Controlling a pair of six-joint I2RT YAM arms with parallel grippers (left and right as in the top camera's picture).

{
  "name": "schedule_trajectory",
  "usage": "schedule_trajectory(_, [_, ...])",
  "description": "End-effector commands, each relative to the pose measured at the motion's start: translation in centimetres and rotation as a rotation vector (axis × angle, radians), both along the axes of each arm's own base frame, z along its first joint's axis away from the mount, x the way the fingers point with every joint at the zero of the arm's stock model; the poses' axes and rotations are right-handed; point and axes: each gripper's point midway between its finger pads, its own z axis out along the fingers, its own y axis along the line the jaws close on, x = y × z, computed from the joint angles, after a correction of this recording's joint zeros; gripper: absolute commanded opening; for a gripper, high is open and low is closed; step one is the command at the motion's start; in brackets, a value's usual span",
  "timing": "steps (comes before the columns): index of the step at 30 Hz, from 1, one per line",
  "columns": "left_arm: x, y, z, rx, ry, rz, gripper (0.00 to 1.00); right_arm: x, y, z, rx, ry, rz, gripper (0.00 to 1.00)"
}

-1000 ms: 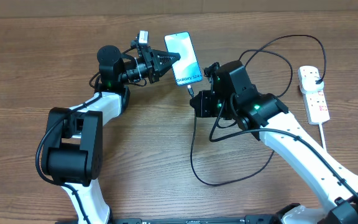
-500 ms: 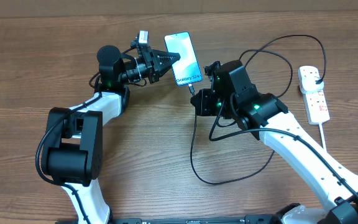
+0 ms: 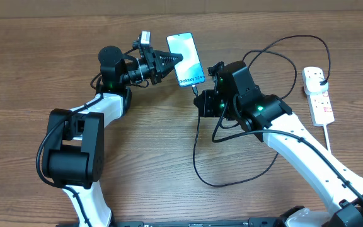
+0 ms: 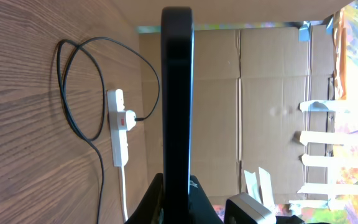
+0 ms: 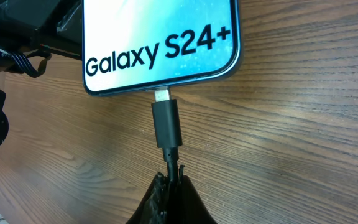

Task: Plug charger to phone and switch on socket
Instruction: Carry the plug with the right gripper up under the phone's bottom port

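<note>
The phone [image 3: 187, 58] is held lit above the back of the table, with my left gripper [image 3: 176, 60] shut on its left edge. In the left wrist view the phone [image 4: 177, 93] is an edge-on dark bar rising from between the gripper [image 4: 177, 190] fingers. My right gripper [image 5: 169, 180] is shut on the charger cable just behind its black connector [image 5: 166, 121]. The connector's metal tip meets the port in the phone [image 5: 160, 43] bottom edge. The charger cable [image 3: 197, 157] loops over the table to its plug in the white socket [image 3: 318, 94] at the right.
The socket's thick white cord [image 3: 328, 135] runs toward the front right. Loops of black cable [image 3: 282, 50] lie between my right arm and the socket. A cardboard wall [image 4: 260, 93] stands behind the table.
</note>
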Motion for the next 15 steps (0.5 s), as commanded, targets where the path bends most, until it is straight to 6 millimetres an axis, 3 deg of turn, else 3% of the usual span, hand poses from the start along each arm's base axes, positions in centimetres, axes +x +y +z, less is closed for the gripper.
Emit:
schedule_trajectory(1, [0.29, -0.12, 1.51, -0.004, -0.055, -0.009, 0.04, 0.03, 0.03, 0.15, 0.016, 0.002, 0.002, 0.04])
schedule_trajectory(15, [0.59, 0.62, 1.49, 0.002, -0.071, 0.005, 0.04, -0.14, 0.06, 0.10, 0.017, 0.009, 0.006, 0.04])
